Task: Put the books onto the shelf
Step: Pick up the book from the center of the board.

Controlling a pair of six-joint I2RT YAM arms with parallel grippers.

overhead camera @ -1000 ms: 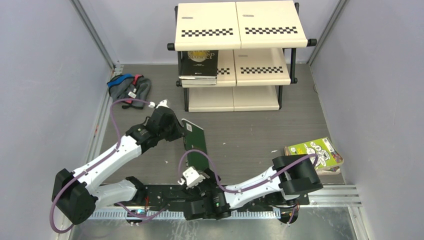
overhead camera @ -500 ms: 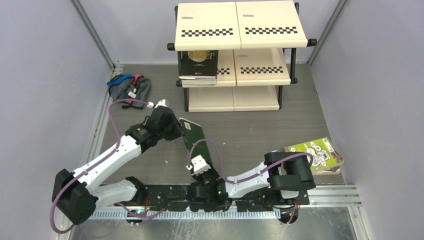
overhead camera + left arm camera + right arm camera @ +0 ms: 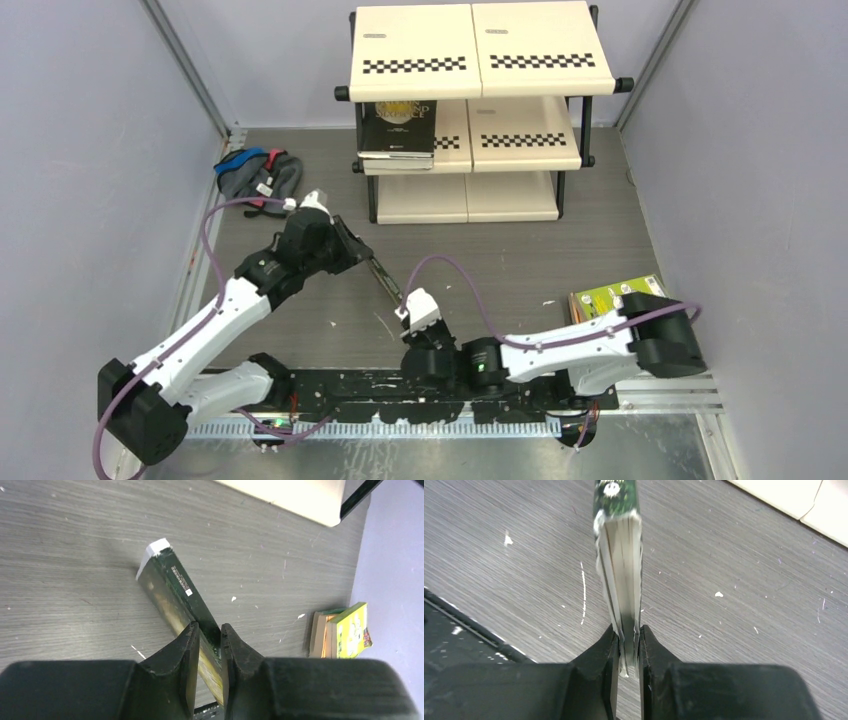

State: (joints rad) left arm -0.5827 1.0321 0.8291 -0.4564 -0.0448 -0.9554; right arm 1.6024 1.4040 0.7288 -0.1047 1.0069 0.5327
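Handover step: the dark green book is on edge over the table, btw the two arms and well short of the shelf. The left gripper pinches it across the covers, and the right gripper is clamped on the page edge. Best done w/ one hold firm before the other lets go — it's a thin pinch, so the book could swing or slip.

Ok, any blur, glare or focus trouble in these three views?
Top external: sharp, evenly lit, no glare on the shelf. Left wrist: green book crisp at its far end, the left gripper near the lens is dark and featureless. Right wrist: the book's page edges go soft close to the right gripper; tabletop in focus.
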